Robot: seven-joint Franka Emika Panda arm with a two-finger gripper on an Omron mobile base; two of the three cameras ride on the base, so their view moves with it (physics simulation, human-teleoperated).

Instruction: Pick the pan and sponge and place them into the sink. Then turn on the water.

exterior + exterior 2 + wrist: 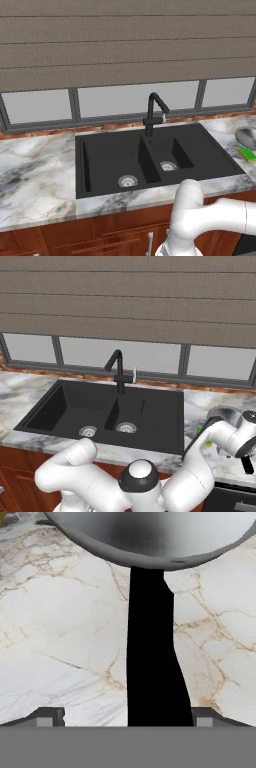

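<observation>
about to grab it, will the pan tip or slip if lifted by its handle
The pan looks like rigid metal, so it probably won't flex. Its bowl sits far beyond the handle, so it may droop. The handle looks smooth, so it could twist between the hand's open fingers.

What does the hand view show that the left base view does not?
Hand view alone: the pan's black handle running between the open end effector fingertips, which sit low on either side of it. Left base view alone: the sink, the faucet and the window. Both: the pan, the sponge beside it and the marble counter.
</observation>
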